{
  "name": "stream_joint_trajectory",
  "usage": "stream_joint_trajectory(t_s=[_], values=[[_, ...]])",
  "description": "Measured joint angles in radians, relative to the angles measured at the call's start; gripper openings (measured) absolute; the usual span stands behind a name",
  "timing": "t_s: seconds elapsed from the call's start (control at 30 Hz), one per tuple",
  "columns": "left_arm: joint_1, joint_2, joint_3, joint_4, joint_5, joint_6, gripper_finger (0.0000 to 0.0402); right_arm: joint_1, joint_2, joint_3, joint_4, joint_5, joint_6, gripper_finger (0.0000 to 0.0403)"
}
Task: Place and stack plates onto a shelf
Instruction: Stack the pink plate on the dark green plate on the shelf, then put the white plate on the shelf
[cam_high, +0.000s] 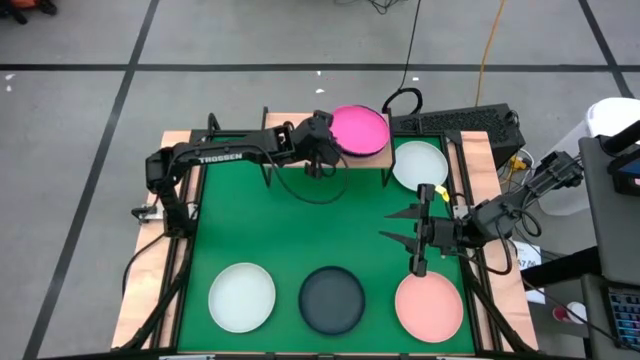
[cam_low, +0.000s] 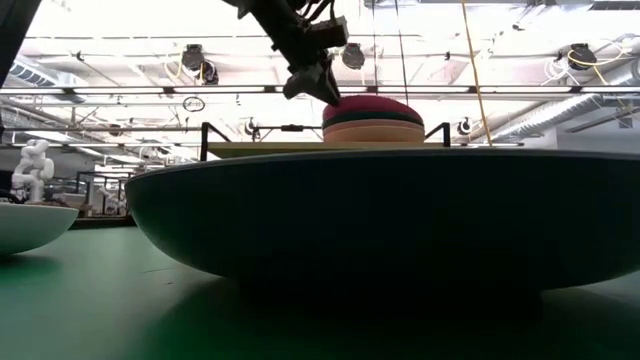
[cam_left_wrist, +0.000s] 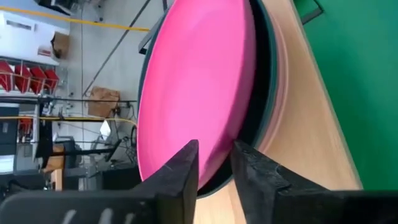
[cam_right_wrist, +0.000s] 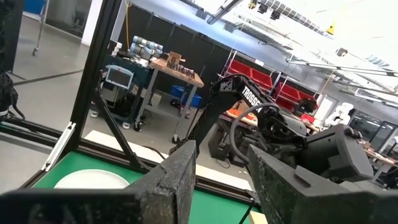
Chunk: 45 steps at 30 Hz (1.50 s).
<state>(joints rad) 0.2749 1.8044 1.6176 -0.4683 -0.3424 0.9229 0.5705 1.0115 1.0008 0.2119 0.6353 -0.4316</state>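
Note:
A magenta plate tops a stack of plates on the right end of the light-wood shelf at the table's far side. Under it lie a dark plate and pale pink ones. My left gripper is at the stack's near left side, opening at the magenta plate's rim. My right gripper is open and empty above the green mat, right of centre, pointing toward the table's left. A pale plate, a white plate, a dark teal-grey plate and a salmon plate rest flat on the mat. My left gripper is letting go of the magenta plate's rim on its near left side, one finger over the plate's upper face and one under the rim. The fingers slant down from the table's left. The plate lies on the stack, about level.
The shelf's left half is bare board, with black metal legs under it. A keyboard and cables lie behind the table. The dark plate fills most of the low view. The mat's middle has free room.

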Motion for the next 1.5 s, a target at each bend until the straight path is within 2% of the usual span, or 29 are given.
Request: stream_joint_trajectory(t_s=[0.17,0.3,0.43,0.57,0.7,0.77,0.93,1.07,1.2,1.27,1.33,1.5], values=[[-0.003,0.000,0.000,0.011,-0.013,-0.047,0.0155,0.000,0.000,0.000,-0.001,0.000,0.000,0.0132],[-0.029,-0.023,0.000,0.019,-0.144,-0.080,0.0183,0.000,0.000,0.000,-0.008,0.000,-0.010,0.0132],[-0.065,-0.112,0.000,0.006,-0.233,-0.125,0.0188,0.000,0.000,0.000,-0.022,0.000,-0.026,0.0132],[-0.096,-0.253,0.000,-0.045,-0.220,-0.273,0.0188,-0.003,0.000,0.000,-0.078,0.001,-0.021,0.0132],[-0.115,-0.416,-0.045,-0.160,-0.073,-0.488,0.0188,-0.007,0.000,0.000,-0.179,0.033,0.061,0.0132],[-0.139,-0.509,-0.143,-0.145,-0.020,-0.566,0.0188,-0.008,0.000,-0.001,-0.257,0.075,0.131,0.0132],[-0.278,-0.730,-0.523,0.116,-0.036,-0.664,0.0188,-0.008,0.000,-0.108,-0.337,0.147,0.239,0.0132],[-0.360,-0.877,-0.805,0.427,-0.058,-0.754,0.0188,-0.018,-0.004,-0.216,-0.360,0.177,0.316,0.0132],[-0.405,-0.947,-1.026,0.788,-0.055,-0.804,0.0188,-0.088,-0.005,-0.227,-0.524,0.174,0.491,0.0132],[-0.414,-0.954,-1.103,0.960,-0.059,-0.797,0.0188,-0.126,-0.005,-0.227,-0.594,0.170,0.539,0.0132],[-0.415,-0.955,-1.153,1.084,-0.059,-0.771,0.0188,-0.162,-0.005,-0.227,-0.652,0.123,0.571,0.0132],[-0.414,-0.955,-1.184,1.178,-0.062,-0.767,0.0188,-0.281,0.014,-0.226,-0.871,-0.029,0.727,0.0132]])
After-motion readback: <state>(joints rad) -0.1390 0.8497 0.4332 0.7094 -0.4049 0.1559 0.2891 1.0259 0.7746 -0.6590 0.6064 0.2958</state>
